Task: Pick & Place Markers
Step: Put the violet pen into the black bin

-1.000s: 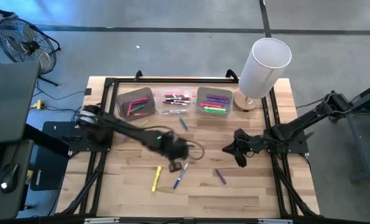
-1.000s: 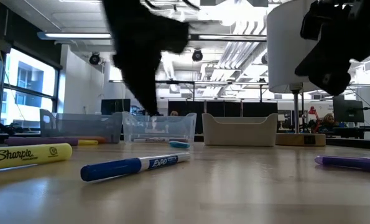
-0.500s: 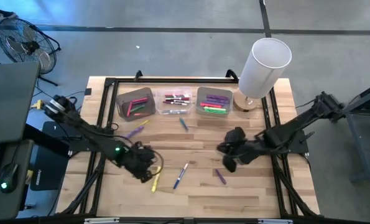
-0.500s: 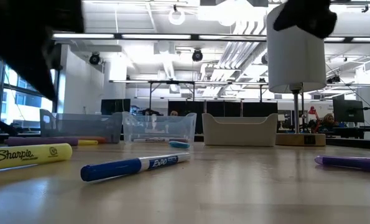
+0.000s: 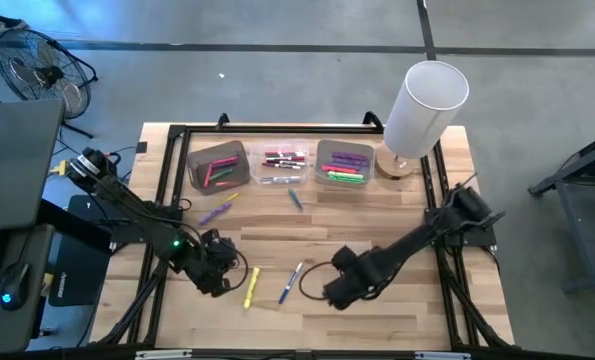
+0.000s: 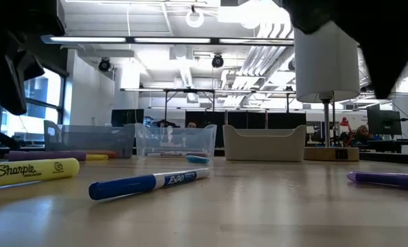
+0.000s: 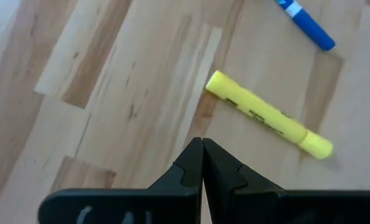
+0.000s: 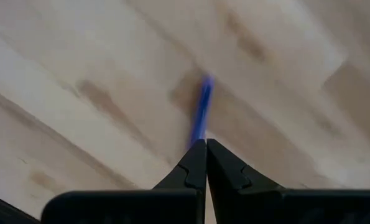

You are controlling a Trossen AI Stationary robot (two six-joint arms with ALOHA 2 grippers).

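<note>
Left gripper (image 7: pixel 202 163) pinched closed, empty, low over pale wooden table (image 5: pixel 397 205), just beside yellow highlighter marker (image 5: pixel 249 287). Right gripper (image 8: pixel 206 163) likewise closed, empty, just above purple marker, to right of blue-capped white marker (image 5: pixel 291 282), which lies next to highlighter. Farther from highlighter: three small bins (image 5: pixel 281 165) holding more markers, along table's far edge.

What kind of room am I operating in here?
Probably a robotics lab or workshop: a butcher-block workbench on bare concrete, exposed ceiling ducts and strip lights, computer monitors behind, and a floor fan nearby.
</note>
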